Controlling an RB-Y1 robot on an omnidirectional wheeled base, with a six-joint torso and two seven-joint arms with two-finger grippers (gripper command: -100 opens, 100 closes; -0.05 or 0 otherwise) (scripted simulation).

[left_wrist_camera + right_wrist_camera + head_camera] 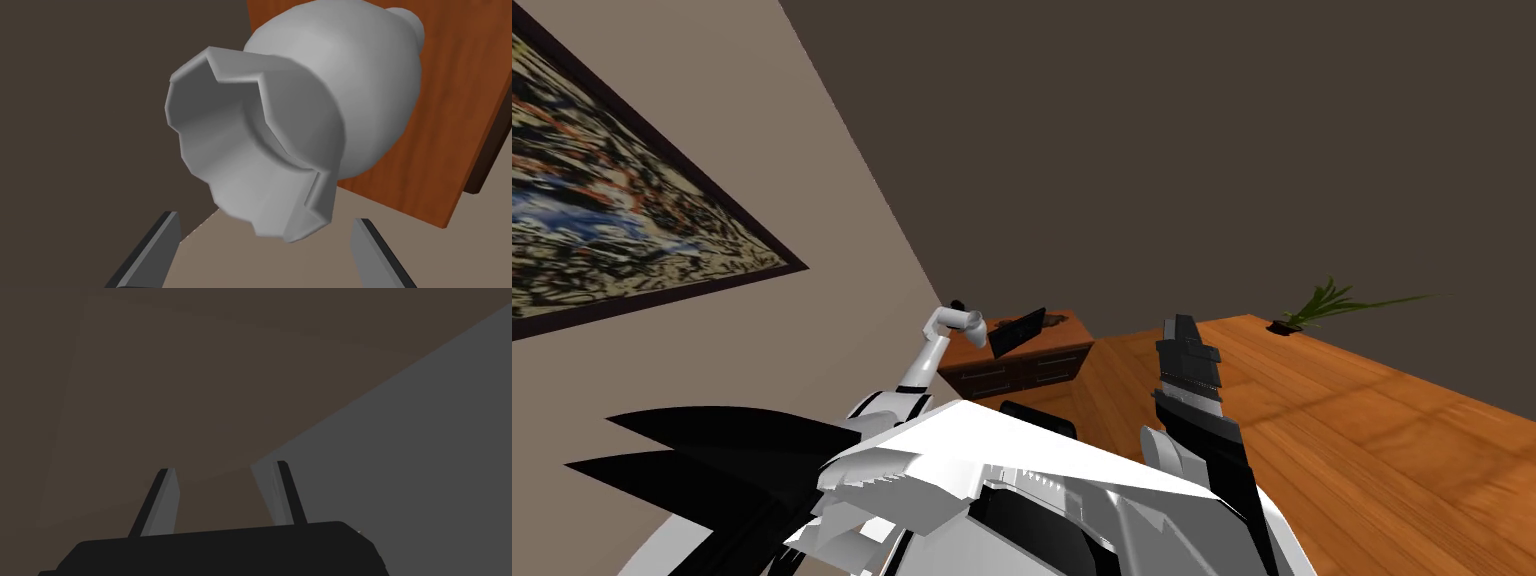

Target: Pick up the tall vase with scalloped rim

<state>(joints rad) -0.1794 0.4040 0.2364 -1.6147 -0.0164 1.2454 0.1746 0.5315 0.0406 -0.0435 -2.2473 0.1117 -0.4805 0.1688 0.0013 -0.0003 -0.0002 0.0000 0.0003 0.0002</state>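
Your left gripper (267, 250) stood open, the vase (310, 100) dead ahead at its 12 o'clock, mouth toward it, axis running away; right gripper (222, 488) open, farther off.

tall plain grey vase with a scalloped rim (320, 100): smooth and matt, softly shaded, no gloss; its material cannot be told. reddish-brown wooden cabinet top (450, 115): fine straight grain, faint satin sheen. orange-brown wooden plank floor (1372, 450): smooth, lightly polished, with visible grain. thin blade fingers (160, 245) of the left gripper (266, 220): flat, matt, plain grey, smooth.
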